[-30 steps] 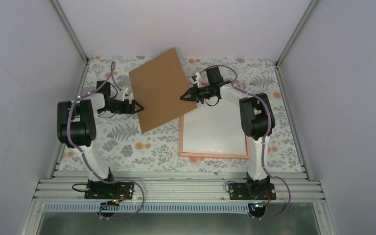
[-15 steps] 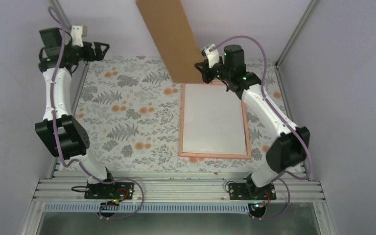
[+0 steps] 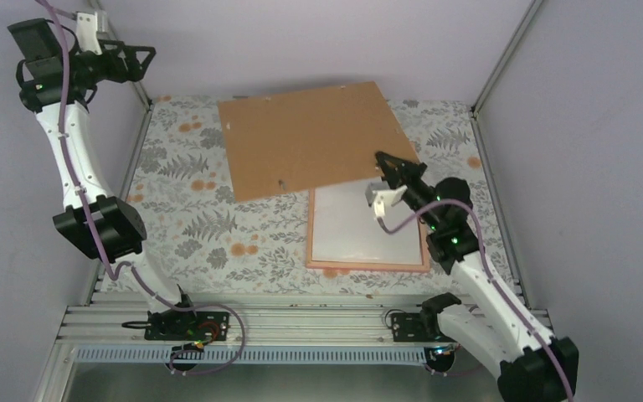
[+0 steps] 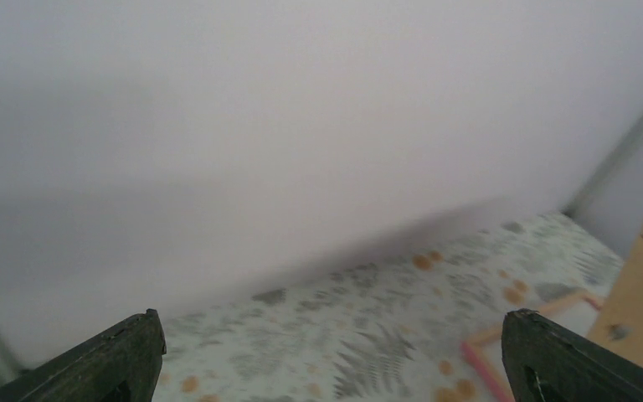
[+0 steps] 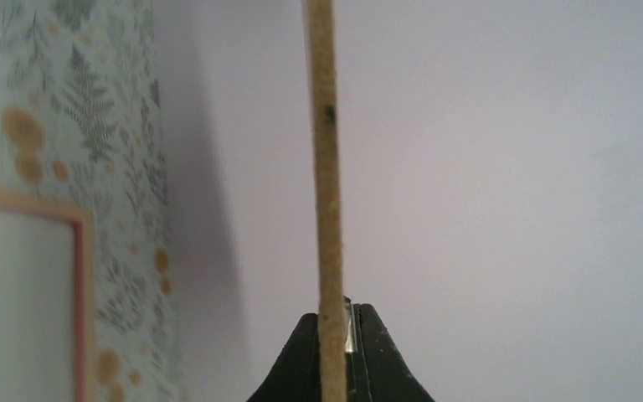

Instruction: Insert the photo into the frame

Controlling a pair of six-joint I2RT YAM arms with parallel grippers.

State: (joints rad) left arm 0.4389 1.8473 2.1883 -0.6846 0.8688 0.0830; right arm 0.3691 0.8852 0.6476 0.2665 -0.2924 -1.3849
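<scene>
Right end effector (image 3: 385, 166): clenched on the near right edge of the plain brown cardboard sheet (image 3: 314, 138). It holds the sheet in the air, above the far end of the frame.
Wrist check: the sheet sits edge-on between the jaws, thin and straight.
Left end effector (image 3: 144, 57): released, fingers wide apart, raised high at the far left, carrying nothing.
Frame: the thin pink rectangular frame (image 3: 368, 266) lies flat on the floral surface (image 3: 192, 226), right of centre, with a white sheet (image 3: 360, 234) filling it.
Photo: no sunset print shows. You cannot tell whether that white sheet is its back.
Handling: expect light, limp paper that creases and slides easily.
Hold: pinch its thin white edge near a corner and keep it low and flat.
Risk: the cardboard probably needs setting aside first.
</scene>
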